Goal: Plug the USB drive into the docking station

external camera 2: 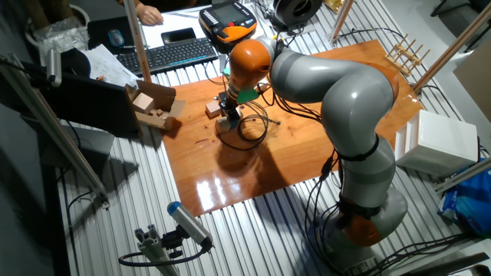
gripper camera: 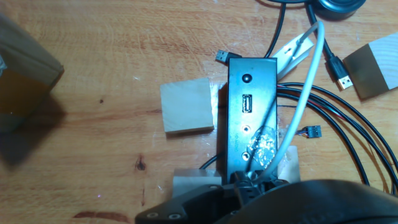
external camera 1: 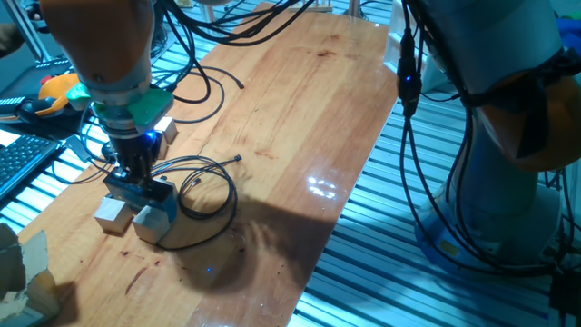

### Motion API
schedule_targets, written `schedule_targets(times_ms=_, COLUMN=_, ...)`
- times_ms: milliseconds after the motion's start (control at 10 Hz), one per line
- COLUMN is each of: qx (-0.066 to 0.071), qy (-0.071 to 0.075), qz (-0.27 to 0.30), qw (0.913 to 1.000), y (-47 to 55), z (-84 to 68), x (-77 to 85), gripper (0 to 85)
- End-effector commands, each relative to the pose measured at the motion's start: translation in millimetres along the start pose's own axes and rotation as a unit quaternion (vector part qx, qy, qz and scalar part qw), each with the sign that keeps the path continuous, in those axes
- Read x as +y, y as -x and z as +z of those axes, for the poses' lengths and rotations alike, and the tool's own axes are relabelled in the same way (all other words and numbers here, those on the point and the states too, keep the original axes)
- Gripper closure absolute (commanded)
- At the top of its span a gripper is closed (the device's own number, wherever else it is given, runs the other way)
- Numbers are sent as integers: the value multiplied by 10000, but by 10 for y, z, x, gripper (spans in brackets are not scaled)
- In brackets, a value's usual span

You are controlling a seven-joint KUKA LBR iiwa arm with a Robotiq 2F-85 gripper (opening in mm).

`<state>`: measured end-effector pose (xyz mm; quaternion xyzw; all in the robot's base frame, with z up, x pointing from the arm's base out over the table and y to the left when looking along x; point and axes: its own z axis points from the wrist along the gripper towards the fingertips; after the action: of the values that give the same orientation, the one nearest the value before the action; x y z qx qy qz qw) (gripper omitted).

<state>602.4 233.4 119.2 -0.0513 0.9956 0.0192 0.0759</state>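
The docking station (gripper camera: pixel 252 118) is a flat dark box lying lengthwise under the hand, its USB socket (gripper camera: pixel 246 104) facing up. In the fixed view it (external camera 1: pixel 136 190) sits at the table's near-left corner between pale wooden cubes. My gripper (external camera 1: pixel 138 173) stands straight above its near end. In the hand view my gripper (gripper camera: pixel 251 182) fills the bottom edge, fingers close together on a small black piece that I take for the USB drive (gripper camera: pixel 251 178). That piece is over the dock's lower end, below the socket. A grey cable (gripper camera: pixel 305 87) crosses the dock.
Wooden cubes sit left of the dock (gripper camera: pixel 186 106), at its lower end (gripper camera: pixel 196 180) and at the far right (gripper camera: pixel 373 65). Black cables (external camera 1: pixel 204 191) loop to the right, with a loose USB plug (gripper camera: pixel 341 74). A black puck (gripper camera: pixel 336 5) lies beyond. A cardboard box (external camera 2: pixel 149 103) stands off the table's corner.
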Motion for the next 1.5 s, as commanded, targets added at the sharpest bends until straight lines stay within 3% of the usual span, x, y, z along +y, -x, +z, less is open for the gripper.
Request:
schedule_targets(times_ms=0, qx=-12, qy=-2, qz=0, qw=10000, y=-3, z=4, x=0, gripper=850)
schedule_targets(times_ms=900, qx=-43, qy=2, qz=-15, qw=10000, y=-5, z=9, x=32, gripper=850)
schedule_targets(times_ms=1400, qx=-63, qy=-31, qz=-150, qw=9999, y=73, z=-31, x=39, gripper=850)
